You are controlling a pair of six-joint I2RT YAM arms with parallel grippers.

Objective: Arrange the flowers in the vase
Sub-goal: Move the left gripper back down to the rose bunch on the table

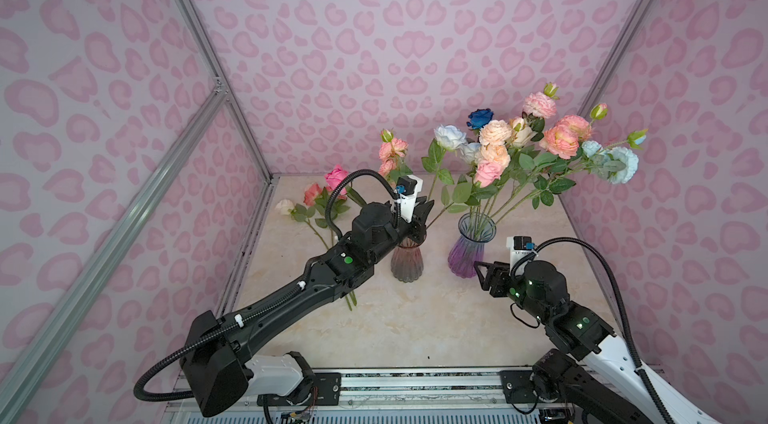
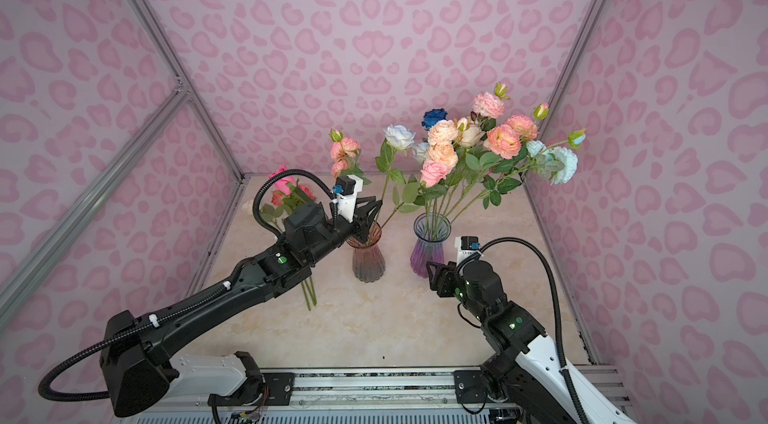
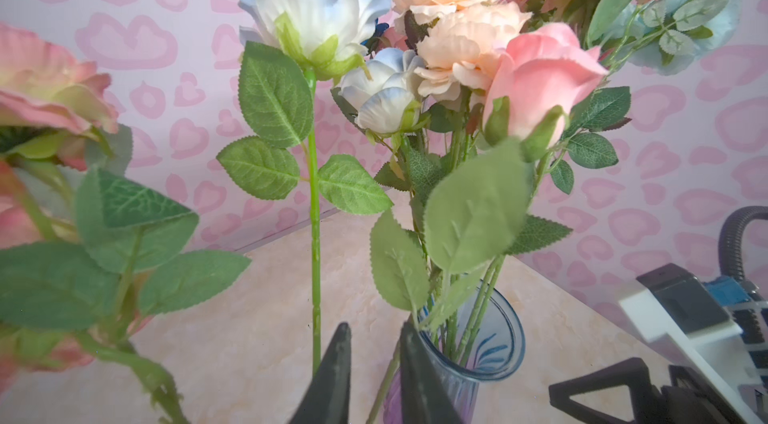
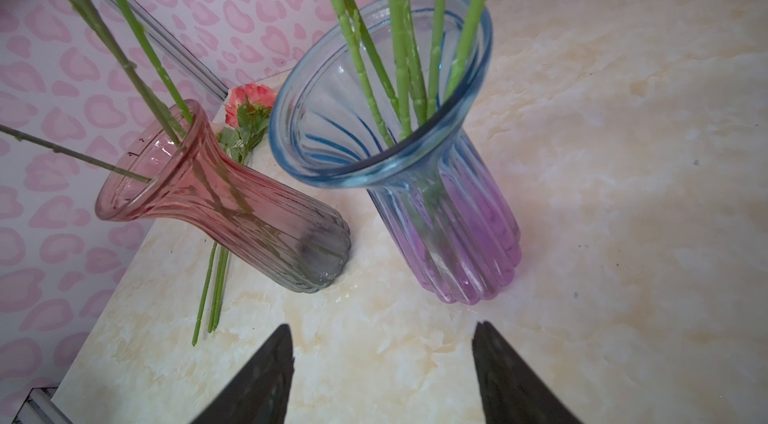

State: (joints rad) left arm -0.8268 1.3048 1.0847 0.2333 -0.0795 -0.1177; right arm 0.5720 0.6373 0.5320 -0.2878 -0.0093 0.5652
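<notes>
Left gripper [image 3: 372, 330] jaws slightly parted above pink vase [image 1: 407, 266], a stem [image 3: 384, 380] passing between, ungripped. Right gripper [image 4: 382, 328] wide open, empty, near purple vase [image 1: 466, 259] holding most flowers [image 1: 519, 143]; three lie far left

The left tool [image 3: 374, 328] reaches forward with jaws narrowly parted; the right tool [image 4: 383, 325] sits low, jaws wide.
</notes>
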